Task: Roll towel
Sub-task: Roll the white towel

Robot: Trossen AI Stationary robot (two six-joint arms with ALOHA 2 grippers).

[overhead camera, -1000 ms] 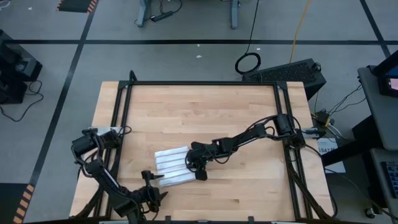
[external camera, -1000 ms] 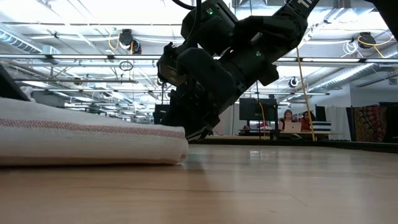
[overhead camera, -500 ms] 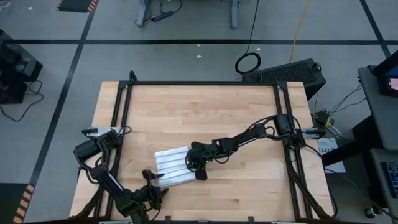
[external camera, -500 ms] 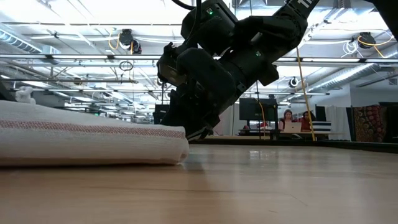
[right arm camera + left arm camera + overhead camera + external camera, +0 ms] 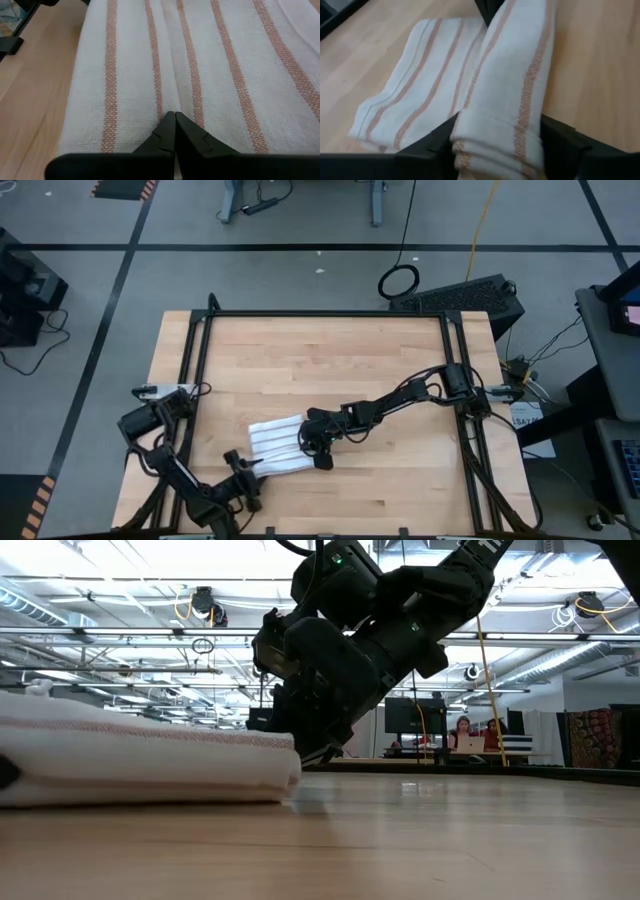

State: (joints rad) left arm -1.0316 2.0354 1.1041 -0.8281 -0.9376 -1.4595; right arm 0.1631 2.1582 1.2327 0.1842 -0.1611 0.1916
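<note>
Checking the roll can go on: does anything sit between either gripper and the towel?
Nothing visible. The left gripper has the towel's folded end between its fingers; the right gripper, shut, rests its tips on the towel's flat part.

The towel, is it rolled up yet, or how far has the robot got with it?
Not yet. The towel has a thick folded edge at its near end. In hand: the left gripper has its fingers around that edge, while the right gripper, shut, presses the flat striped part down. Left: rolling up the towel.
</note>
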